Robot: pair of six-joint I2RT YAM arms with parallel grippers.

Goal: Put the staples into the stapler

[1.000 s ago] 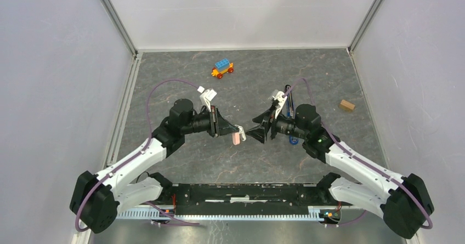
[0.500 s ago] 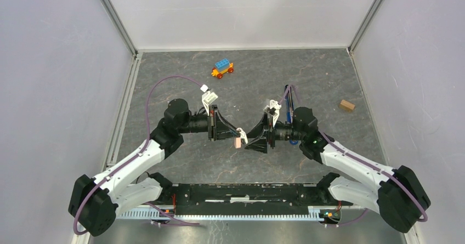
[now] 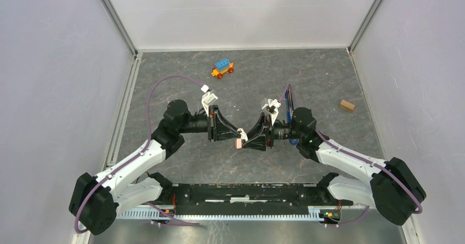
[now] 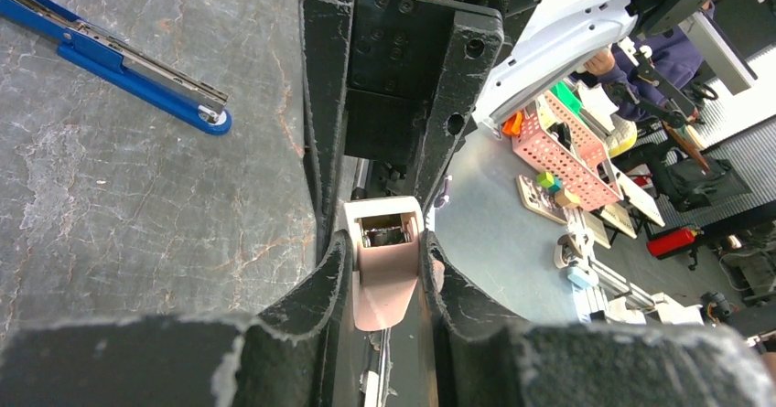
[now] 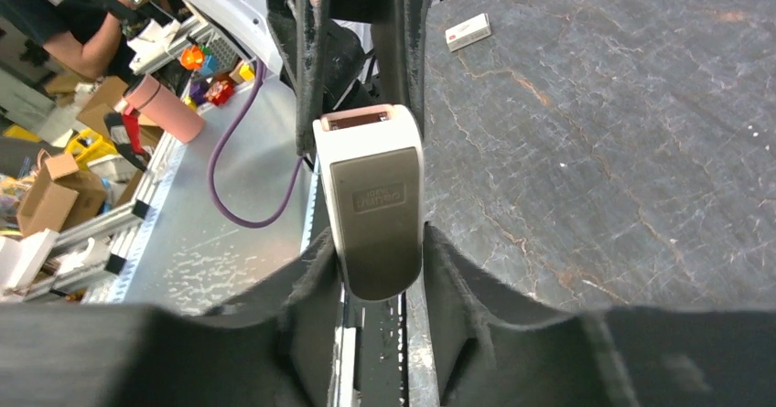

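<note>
The stapler (image 4: 137,85) is smooth blue plastic with a shiny metal rail.

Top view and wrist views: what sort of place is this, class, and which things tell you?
Probably a robotics lab: two arms bolted to a table walled by white panels, and beyond it, in the wrist views, a cluttered workshop with a pink basket and cardboard boxes.

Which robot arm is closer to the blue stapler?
Right. The blue stapler lies just beside the wrist of the right arm; the left arm reaches in from the opposite side, farther off.
</note>
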